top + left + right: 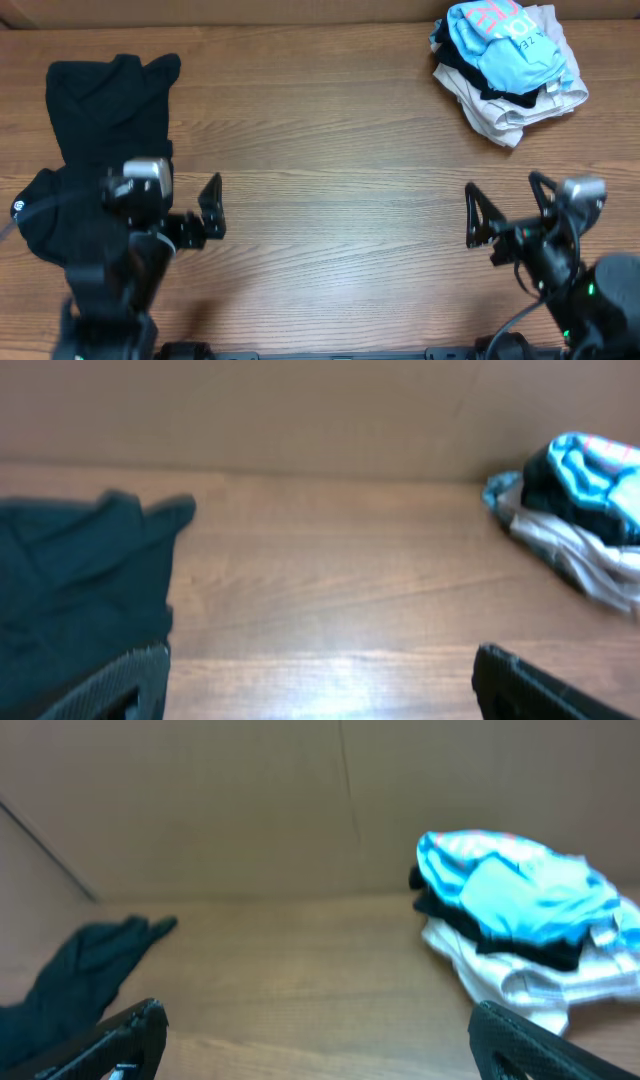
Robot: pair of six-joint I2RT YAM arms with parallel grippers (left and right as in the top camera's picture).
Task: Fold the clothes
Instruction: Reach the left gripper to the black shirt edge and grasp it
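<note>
Black shirt [105,110] is on the far-left side of the bench [330,150]. It's bunched, not spread flat. Its long axis runs roughly away from the robot, with the small white neck label [20,208] at the near-left end and what look like corners of cloth at the far end. Left claw [320,660] is spread wide, nothing in it, and hangs right at the shirt's near-right edge. In the left wrist view its left finger [120,685] sits over or just beside the black cloth, while its right finger [530,685] is over bare wood, so the shirt lies left and ahead of that claw. Can't tell if there's contact. Right claw [318,1015] is also spread wide and empty, well apart from the shirt across the bench. From there the shirt shows only as a dark tongue at far left. It's closer to the pile of other clothes [510,70] at the far right, which isn't the job. My read: folding not started and the left arm is clearly nearer. The first grab needs a shift left and forward along the shirt's axis. The right arm would have to cross the whole bench to help.
</note>
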